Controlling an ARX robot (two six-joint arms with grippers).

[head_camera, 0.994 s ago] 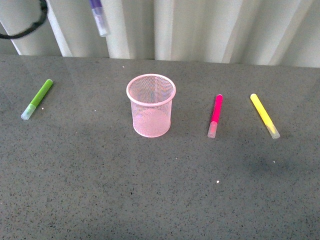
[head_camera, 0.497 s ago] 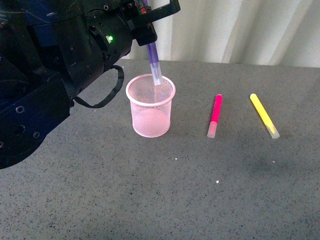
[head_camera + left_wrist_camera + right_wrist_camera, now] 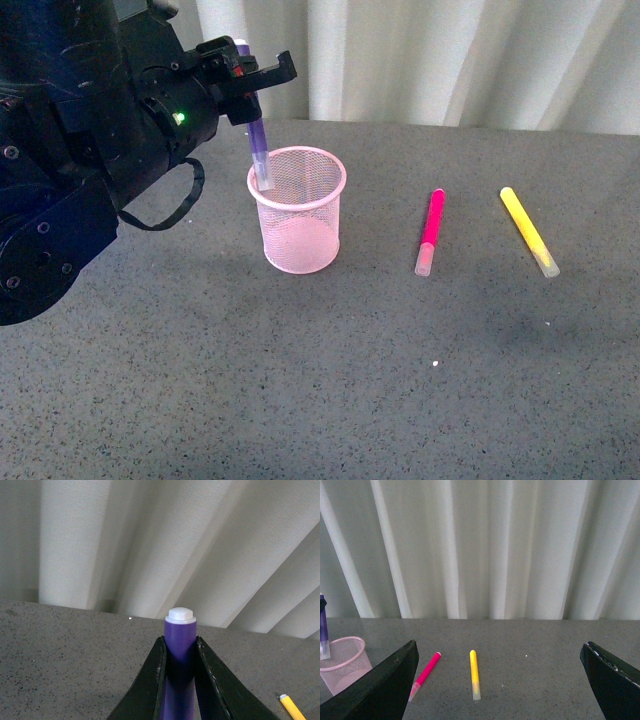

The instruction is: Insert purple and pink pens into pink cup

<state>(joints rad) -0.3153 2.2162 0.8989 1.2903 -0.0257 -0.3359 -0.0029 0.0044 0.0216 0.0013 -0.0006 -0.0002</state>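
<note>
The purple pen [image 3: 258,142] hangs nearly upright with its frosted cap down, and my left gripper [image 3: 248,90] is shut on its upper body. The cap dips just inside the left rim of the pink cup [image 3: 300,225], a mesh holder standing mid-table. In the left wrist view the purple pen [image 3: 180,626] sits clamped between the black fingers of the left gripper [image 3: 180,641]. Right of the cup the pink pen [image 3: 431,230] lies flat on the table. My right gripper [image 3: 499,649] is open and empty, well back from the pink pen [image 3: 425,675] and the pink cup [image 3: 340,667].
A yellow marker [image 3: 529,231] lies right of the pink pen, also shown in the right wrist view as the yellow marker [image 3: 475,674]. My left arm's dark bulk [image 3: 90,150] fills the table's left side. Pleated white curtains [image 3: 450,60] close off the back.
The left arm swung in from the upper left with the purple pen, then shifted slightly left and down. The pen's cap now sits at the cup's left rim instead of its middle.
</note>
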